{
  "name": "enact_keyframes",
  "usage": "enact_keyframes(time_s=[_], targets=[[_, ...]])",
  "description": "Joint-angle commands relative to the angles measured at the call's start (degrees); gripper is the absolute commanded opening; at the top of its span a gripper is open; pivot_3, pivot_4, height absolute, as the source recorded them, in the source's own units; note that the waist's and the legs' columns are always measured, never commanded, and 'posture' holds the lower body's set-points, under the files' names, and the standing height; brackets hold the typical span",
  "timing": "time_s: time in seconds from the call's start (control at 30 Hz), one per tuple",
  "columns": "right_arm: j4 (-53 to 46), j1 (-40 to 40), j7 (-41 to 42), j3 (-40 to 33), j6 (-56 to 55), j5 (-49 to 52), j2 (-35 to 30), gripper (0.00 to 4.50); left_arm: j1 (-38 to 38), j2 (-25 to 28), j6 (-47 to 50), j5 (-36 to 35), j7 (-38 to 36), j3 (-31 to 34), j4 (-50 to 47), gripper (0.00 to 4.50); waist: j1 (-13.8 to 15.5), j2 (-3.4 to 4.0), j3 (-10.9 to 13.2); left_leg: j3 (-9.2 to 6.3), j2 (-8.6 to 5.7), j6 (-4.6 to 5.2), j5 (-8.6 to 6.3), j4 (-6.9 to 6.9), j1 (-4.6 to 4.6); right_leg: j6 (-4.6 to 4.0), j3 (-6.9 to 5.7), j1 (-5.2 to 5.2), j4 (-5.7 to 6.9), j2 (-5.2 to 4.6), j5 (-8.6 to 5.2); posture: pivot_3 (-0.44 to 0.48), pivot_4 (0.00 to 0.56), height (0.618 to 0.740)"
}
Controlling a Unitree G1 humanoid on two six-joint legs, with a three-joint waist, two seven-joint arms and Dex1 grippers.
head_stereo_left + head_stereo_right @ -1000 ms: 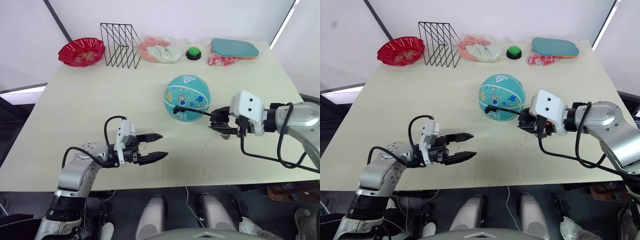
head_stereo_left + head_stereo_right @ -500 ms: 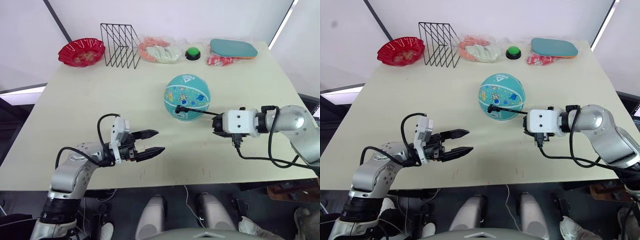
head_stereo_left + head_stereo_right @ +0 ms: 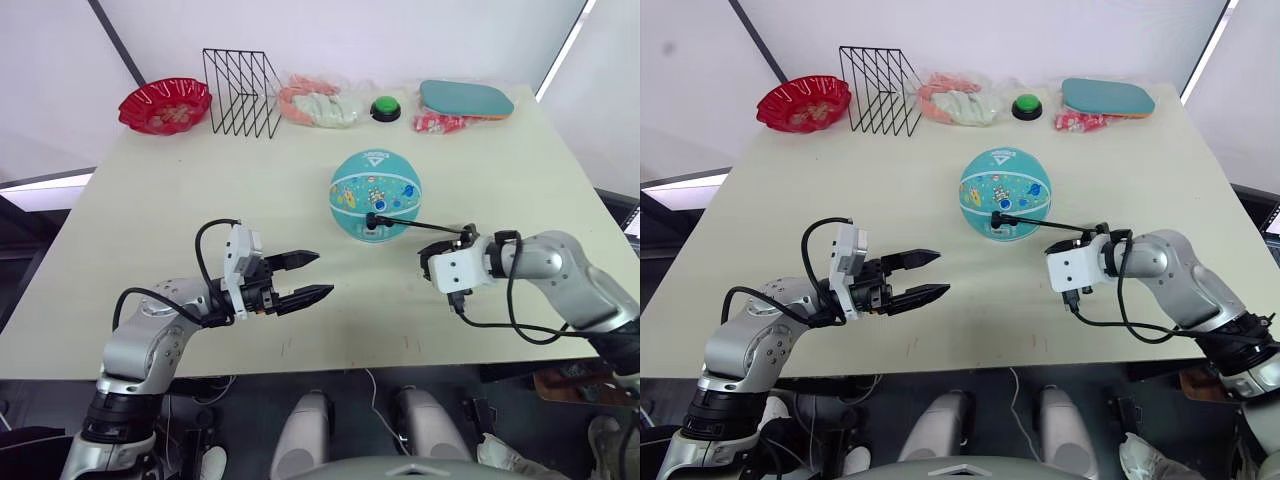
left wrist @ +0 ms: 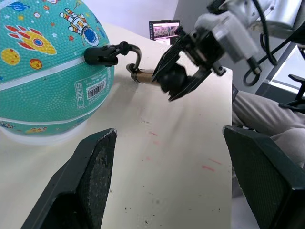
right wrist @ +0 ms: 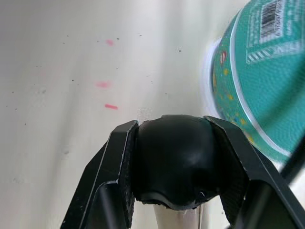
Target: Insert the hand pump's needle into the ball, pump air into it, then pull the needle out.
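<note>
The teal ball [image 3: 375, 193] with cartoon prints rests mid-table. The needle's black fitting [image 3: 374, 222] presses against the ball's near side, and the pin is hidden where they meet. From the fitting the thin black hose [image 3: 425, 227] runs right to the hand pump [image 4: 143, 75], a short bronze barrel lying low over the table. My right gripper [image 3: 432, 262] is shut on the pump's black end [image 5: 174, 162], a short way right of and nearer than the ball. My left gripper [image 3: 314, 276] hovers open left of and nearer than the ball, holding nothing; its fingers [image 4: 93, 167] frame the table.
Along the far edge stand a red bowl [image 3: 164, 104], a black wire rack [image 3: 240, 90], a plastic bag [image 3: 318, 103], a green button [image 3: 385, 108] and a teal paddle [image 3: 467, 98]. The table's front edge [image 3: 330, 372] runs just below both grippers.
My right wrist has turned and dropped nearer the table's front, still gripping the pump's end. The hose fitting has shifted slightly right on the ball. The left gripper stays open, barely moved.
</note>
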Motion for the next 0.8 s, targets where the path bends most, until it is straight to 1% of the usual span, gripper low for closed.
enact_keyframes(time_s=[0.03, 0.13, 0.27, 0.33, 0.37, 0.4, 0.43, 0.47, 0.6, 0.67, 0.73, 0.8], targets=[[3.05, -0.85, 1.14, 1.71, 4.35, -2.37, 3.09, 1.64, -1.1, 0.33, 0.36, -1.45, 0.66, 1.04, -2.31, 3.8, -0.05, -0.02, -0.01, 0.0, 0.01, 0.0, 0.0, 0.08, 0.0, -0.01, 0.01, 0.01, 0.01, 0.03, 0.01, 0.0, 0.15, 0.74], [5.85, -1.37, 1.17, 1.8, 5.73, -3.59, 4.84, 1.64, -1.33, 0.82, 1.65, -2.8, 1.02, 1.72, -2.89, 3.8, 0.12, -0.02, -0.01, -0.01, 0.01, 0.0, 0.0, 0.24, -0.01, -0.03, 0.0, 0.07, 0.08, 0.04, 0.02, 0.0, 0.15, 0.74], [7.75, -1.42, 2.79, 0.95, 8.34, -1.94, 6.64, 1.64, -1.24, 2.02, 3.46, -4.83, 1.64, 3.5, -4.44, 3.8, 0.44, -0.03, -0.01, -0.01, -0.02, 0.0, 0.0, 0.31, -0.04, 0.01, 0.01, 0.07, 0.11, 0.01, 0.05, 0.0, 0.15, 0.74], [7.37, -1.06, 3.06, 0.4, 8.17, -1.36, 6.72, 2.66, -1.07, 2.46, 3.67, -5.06, 1.87, 3.97, -4.72, 3.8, 0.6, -0.02, 0.0, -0.01, -0.02, 0.0, 0.0, 0.3, -0.04, 0.01, 0.01, 0.07, 0.11, 0.01, 0.05, 0.0, 0.15, 0.74], [7.21, -1.0, 3.1, 0.25, 8.04, -1.25, 6.67, 2.83, -1.06, 2.61, 3.73, -5.1, 1.92, 4.06, -4.73, 3.8, 0.76, -0.02, 0.0, -0.01, -0.02, 0.0, 0.0, 0.28, -0.04, 0.01, 0.01, 0.06, 0.11, 0.01, 0.05, 0.0, 0.15, 0.74], [6.38, -0.65, 2.69, -0.54, 7.83, -0.64, 6.81, 3.5, -0.95, 2.93, 3.76, -5.18, 1.92, 4.22, -4.79, 3.8, 0.77, -0.02, 0.0, -0.01, -0.02, 0.0, 0.0, 0.27, -0.05, 0.01, 0.01, 0.05, 0.11, 0.01, 0.06, 0.0, 0.15, 0.74], [5.07, -0.22, 2.29, -1.66, 8.1, 0.27, 7.02, 3.76, -0.83, 3.21, 3.81, -5.3, 1.94, 4.43, -4.85, 3.8, 0.76, -0.01, 0.01, -0.01, -0.02, 0.0, 0.0, 0.27, -0.05, 0.01, 0.01, 0.04, 0.11, 0.01, 0.06, 0.0, 0.15, 0.74], [3.38, 0.43, 2.74, -2.83, 9.05, 1.82, 7.11, 4.45, -0.8, 3.45, 3.78, -5.29, 1.92, 4.51, -4.82, 3.8, 0.75, 0.0, 0.01, 0.0, -0.02, 0.0, 0.0, 0.26, -0.07, 0.02, 0.02, 0.02, 0.11, 0.02, 0.07, 0.0, 0.15, 0.74], [-3.9, 4.05, 5.33, -7.15, 13.08, 8.32, 6.18, 4.45, -1.0, 3.86, 3.6, -5.1, 2.06, 4.59, -4.57, 3.8, 0.76, 0.01, 0.02, -0.01, -0.01, 0.0, 0.0, 0.24, -0.07, 0.1, 0.02, 0.01, 0.11, 0.03, 0.11, 0.0, 0.15, 0.74], [-8.85, 7.19, 6.38, -10.83, 15.57, 13.22, 5.55, 4.45, -1.45, 4.29, 3.6, -5.05, 1.97, 4.73, -4.26, 3.8, 0.79, 0.0, 0.02, -0.01, 0.0, 0.0, 0.0, 0.24, -0.06, 0.1, 0.02, 0.01, 0.12, 0.03, 0.11, 0.0, 0.15, 0.74], [-13.55, 10.8, 6.02, -15.68, 18.26, 18.16, 5.22, 4.45, -2.27, 4.93, 3.54, -4.89, 1.48, 4.88, -3.54, 3.8, 1.14, 0.0, 0.02, -0.06, 0.0, 0.01, 0.0, 0.24, -0.11, 0.1, -0.01, 0.01, 0.12, 0.03, 0.1, 0.0, 0.15, 0.74], [-15.9, 12.67, 5.36, -18.07, 19.78, 20.5, 4.86, 4.45, -2.68, 5.39, 3.28, -4.71, 1.12, 4.81, -3.06, 3.8, 1.06, 0.01, 0.03, -0.06, -0.01, 0.01, 0.0, 0.26, -0.12, 0.1, -0.01, 0.02, 0.12, 0.03, 0.11, 0.0, 0.15, 0.74]])
